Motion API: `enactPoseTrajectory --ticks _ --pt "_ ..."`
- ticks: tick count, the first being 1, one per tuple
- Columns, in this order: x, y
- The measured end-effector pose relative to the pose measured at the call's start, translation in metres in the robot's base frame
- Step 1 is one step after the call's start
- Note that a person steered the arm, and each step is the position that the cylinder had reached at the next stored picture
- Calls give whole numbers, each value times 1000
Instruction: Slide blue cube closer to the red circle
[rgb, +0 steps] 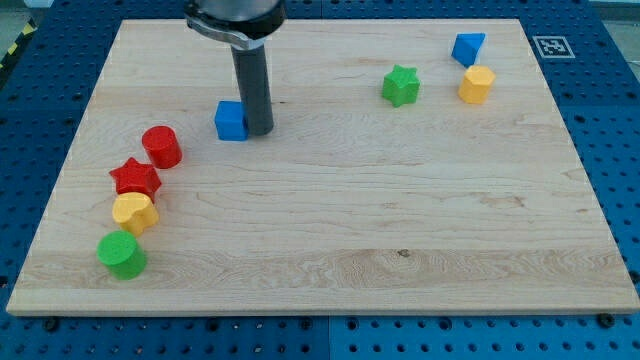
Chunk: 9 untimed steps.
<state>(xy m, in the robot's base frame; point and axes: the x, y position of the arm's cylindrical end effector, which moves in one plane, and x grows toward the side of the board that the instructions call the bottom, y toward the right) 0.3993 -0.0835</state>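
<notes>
The blue cube (231, 121) sits on the wooden board (330, 230) left of the middle, toward the view's top. My tip (260, 130) stands right against the cube's right side. The red circle (161, 147) lies to the cube's lower left, a short gap away.
A red star (135, 178), a yellow block (134, 213) and a green cylinder (122, 254) run down the left side below the red circle. A green star (401, 86), a yellow block (477, 85) and a blue block (467, 48) lie at the upper right.
</notes>
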Motion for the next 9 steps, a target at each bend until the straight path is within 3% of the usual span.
enactPoseTrajectory --ticks 9 --pt "-6 -75"
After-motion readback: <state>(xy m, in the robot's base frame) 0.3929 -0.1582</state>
